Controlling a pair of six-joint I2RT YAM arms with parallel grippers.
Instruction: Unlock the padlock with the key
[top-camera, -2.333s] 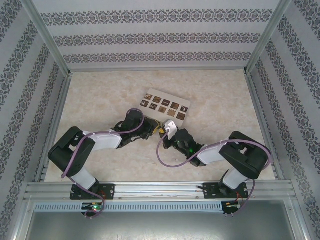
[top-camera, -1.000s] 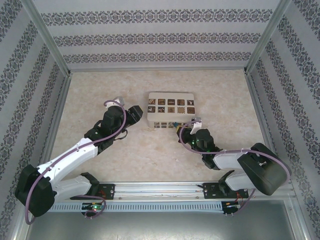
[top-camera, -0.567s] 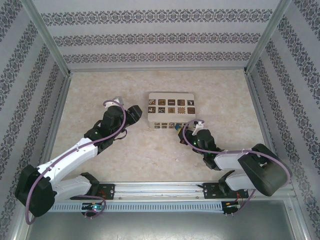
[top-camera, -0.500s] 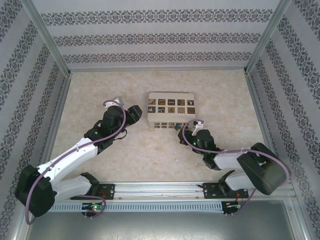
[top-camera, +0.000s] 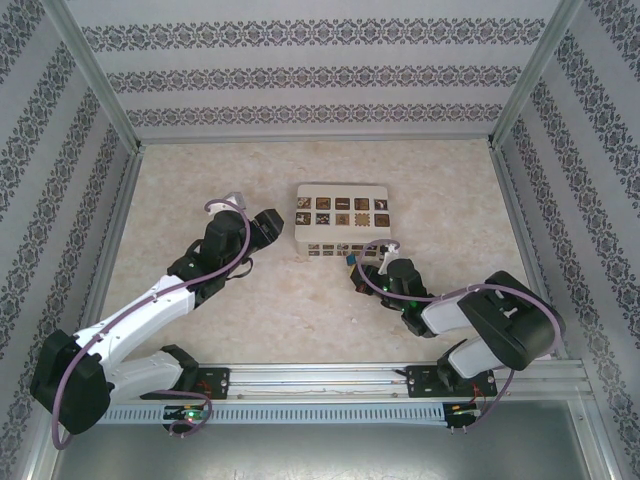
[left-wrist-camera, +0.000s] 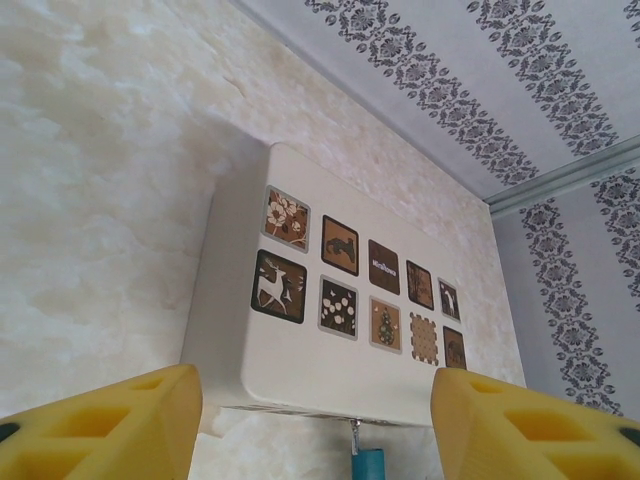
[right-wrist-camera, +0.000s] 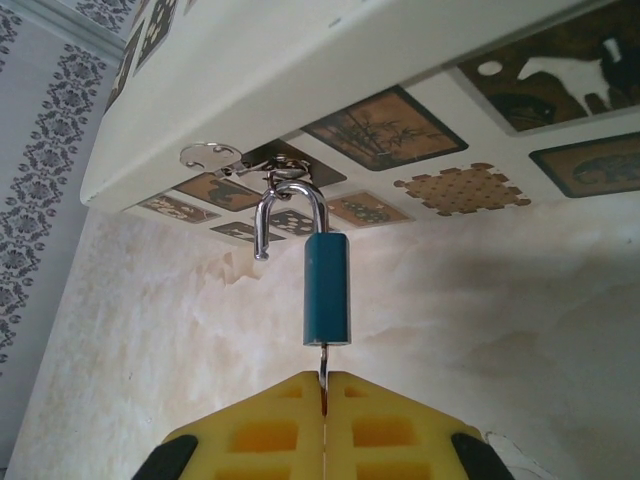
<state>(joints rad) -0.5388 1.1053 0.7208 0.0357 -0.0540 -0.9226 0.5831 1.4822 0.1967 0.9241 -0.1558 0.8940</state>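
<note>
Because the left tool (left-wrist-camera: 315, 425) has its yellow fingers spread wide with nothing between them, it is not holding the beige box (left-wrist-camera: 300, 370) that lies just in front of its tips. That could be trouble. If the box gets a tug, it may slide on the surface (right-wrist-camera: 470, 300), as nothing pins it down.

At the box's front edge, a little to the right of that tool's middle, the padlock (right-wrist-camera: 326, 300) hangs from a small ring (right-wrist-camera: 285, 187). The padlock is straight ahead of the right tool (right-wrist-camera: 325, 392), very close to its tips. This tool has its fingers squeezed together on the key (right-wrist-camera: 322, 358), and the thin blade goes into the bottom of the blue body.

One leg of the shackle (right-wrist-camera: 268, 225) looks free of the body, so the lock may be open, but I can't be sure.

The padlock hangs loose, so a twist may just spin the whole lock with the key. The key is thin and pinched by a tiny bit. A hard or crooked turn could make it slip in the soft pads or bend. A pull back could drag the lock and box along.
</note>
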